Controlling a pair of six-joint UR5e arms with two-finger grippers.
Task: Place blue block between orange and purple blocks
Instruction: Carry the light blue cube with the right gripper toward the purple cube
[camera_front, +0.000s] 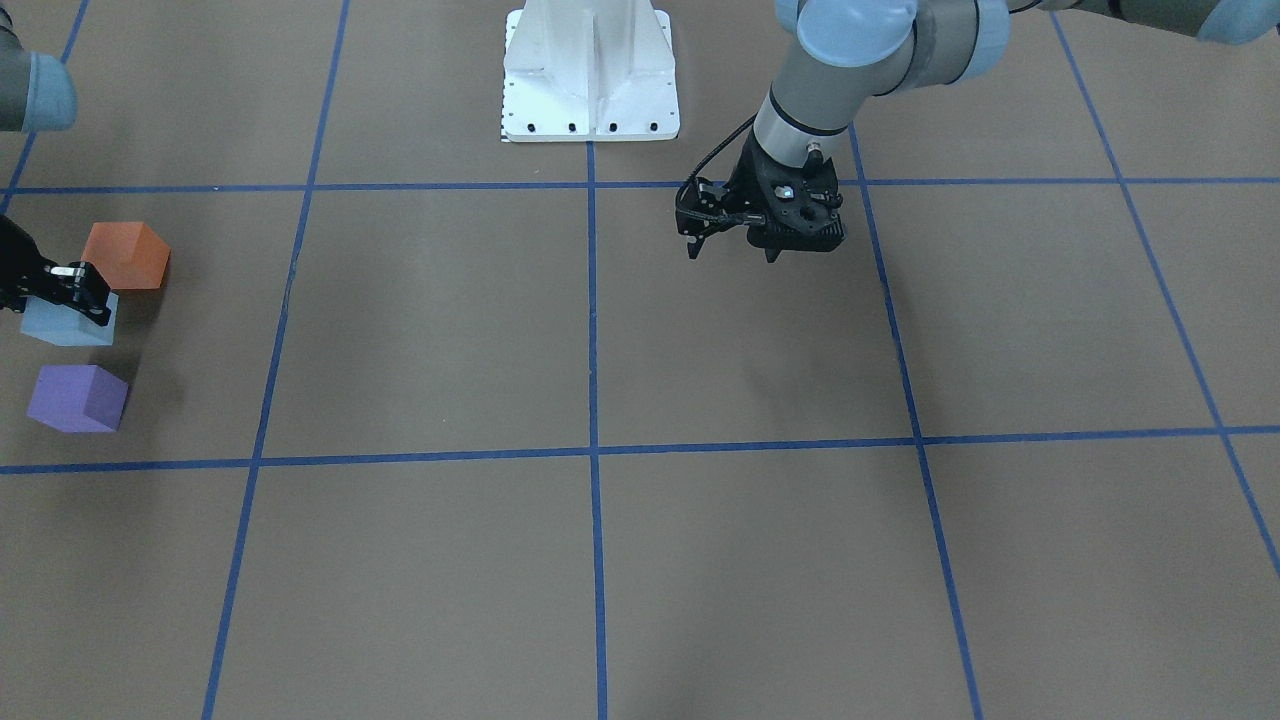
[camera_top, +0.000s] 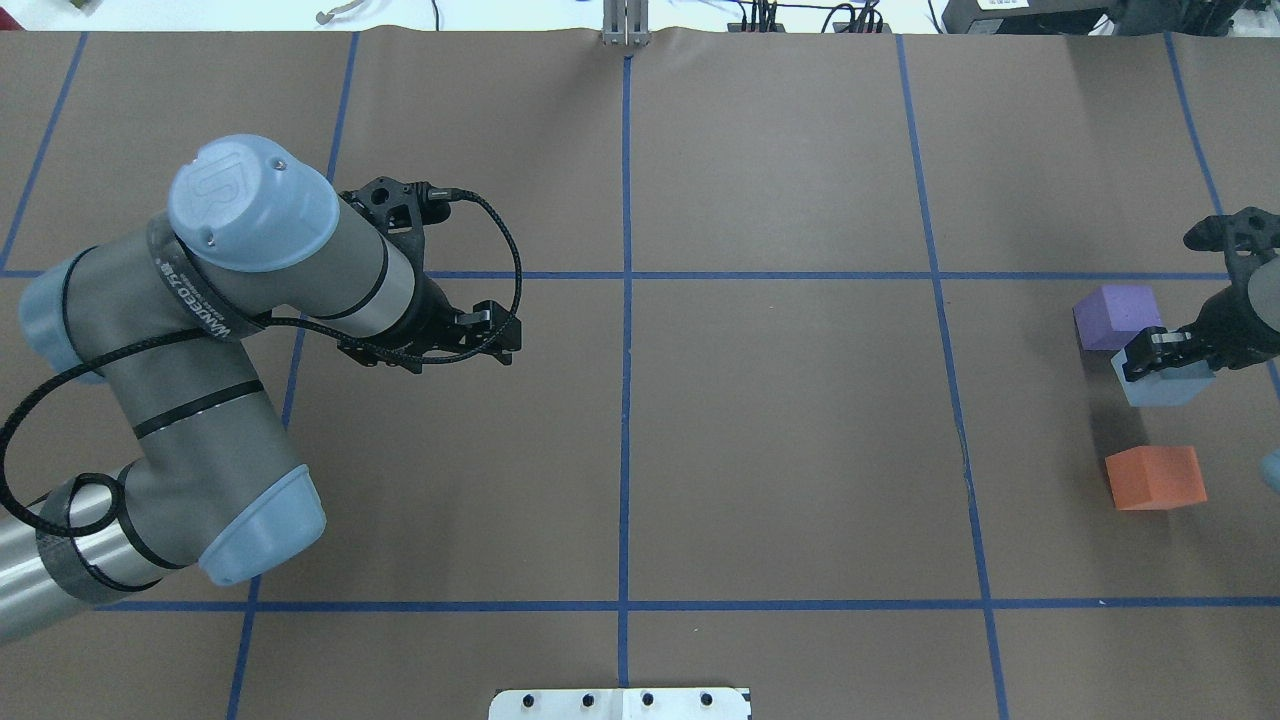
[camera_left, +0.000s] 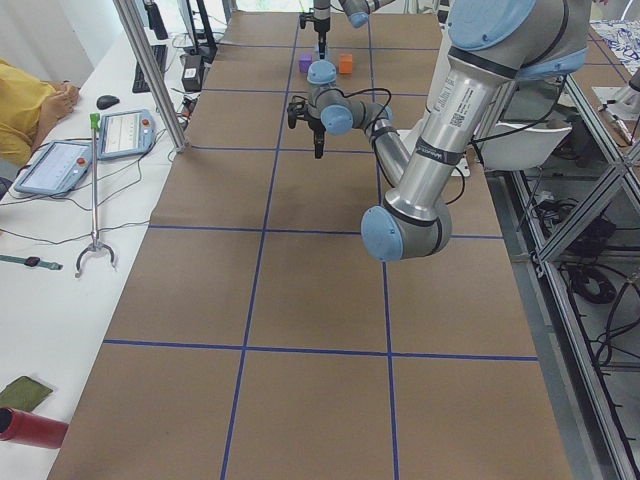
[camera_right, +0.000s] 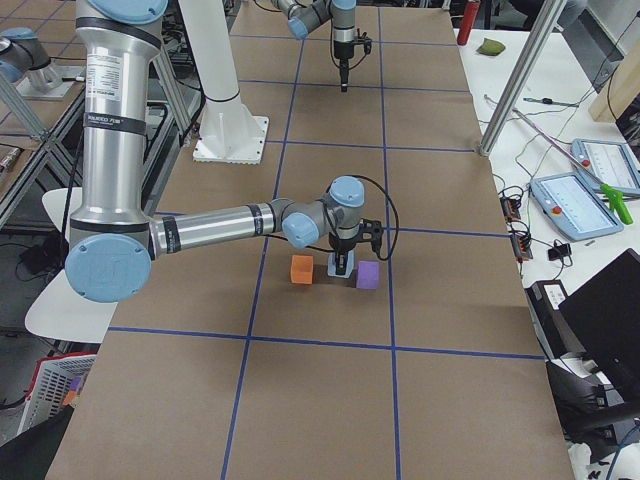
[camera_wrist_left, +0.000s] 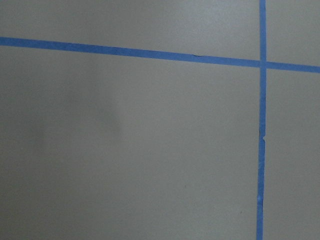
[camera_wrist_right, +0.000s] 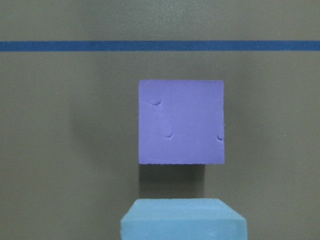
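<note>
I find right gripper (camera_top: 1158, 352) clamped on blue block (camera_top: 1168, 387), between orange block (camera_top: 1155, 478) and purple block (camera_top: 1115, 315); left gripper (camera_front: 772, 250) open.

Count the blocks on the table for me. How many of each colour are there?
orange block: 1
blue block: 1
purple block: 1
Total: 3 blocks
</note>
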